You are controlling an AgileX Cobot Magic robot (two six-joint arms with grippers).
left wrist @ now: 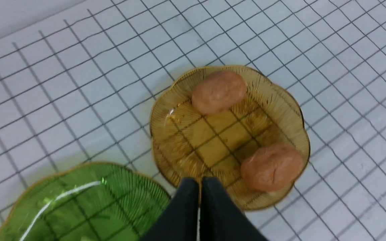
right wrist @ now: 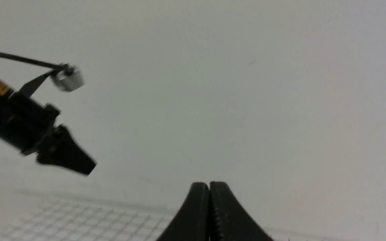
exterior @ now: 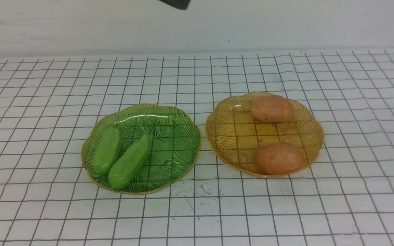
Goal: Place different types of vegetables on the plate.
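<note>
Front view: two cucumbers (exterior: 107,149) lie side by side in the green plate (exterior: 173,136) and two potatoes (exterior: 272,108) lie apart in the amber plate (exterior: 227,136), on the gridded surface (exterior: 46,85).

Left wrist view: the left claw (left wrist: 199,187), pressed together and empty, hangs over the amber plate's rim. One potato is just beside its tips and the other is farther ahead.

Right wrist view: the right claw (right wrist: 209,192), together and empty, faces a blank wall (right wrist: 246,83).

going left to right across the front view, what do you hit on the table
green plate, holding the left cucumber → right cucumber → amber plate. Its near potato and far potato sit one behind the other, so they have no clear left-right order.
</note>
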